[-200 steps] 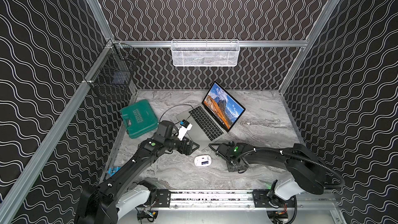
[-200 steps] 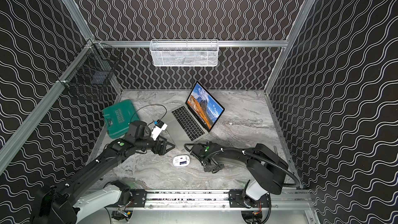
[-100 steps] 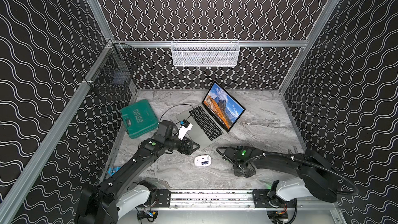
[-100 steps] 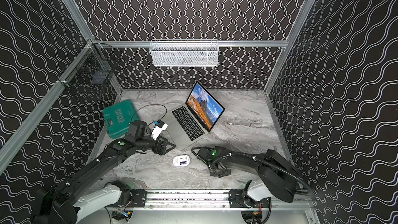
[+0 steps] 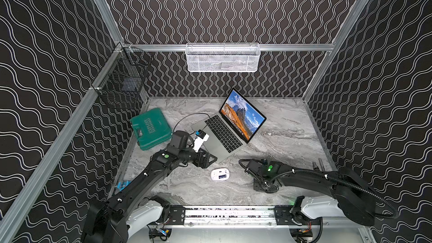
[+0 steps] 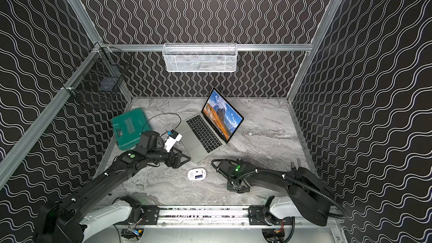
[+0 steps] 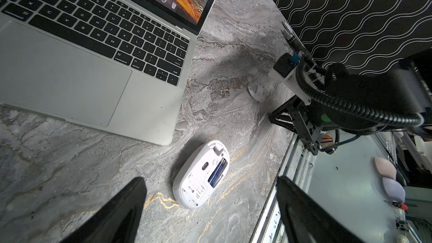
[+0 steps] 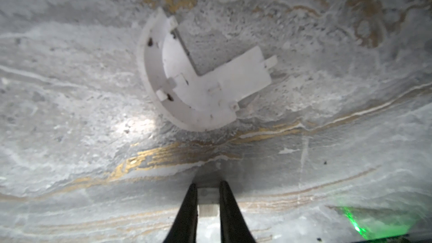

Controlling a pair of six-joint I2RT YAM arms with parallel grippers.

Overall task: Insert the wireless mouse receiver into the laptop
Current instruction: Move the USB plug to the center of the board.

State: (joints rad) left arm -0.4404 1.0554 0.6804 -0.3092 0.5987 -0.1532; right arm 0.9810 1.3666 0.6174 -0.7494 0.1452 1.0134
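The open silver laptop sits mid-table with its screen lit. The white wireless mouse lies upside down in front of it, battery bay uncovered. Its loose white cover rests on the marble. My right gripper is low over the table right of the mouse. It is closing on a small grey block, the wireless mouse receiver. My left gripper hangs open above the laptop's front corner, holding nothing.
A green plastic case lies at the left wall. A black cable loops from my left arm to its wrist camera. A white mesh basket and a black wire basket hang on the walls. The metal rail bounds the front.
My right arm has pulled back from the mouse toward the front right, and its jaws have narrowed. The left arm and the mouse have not moved.
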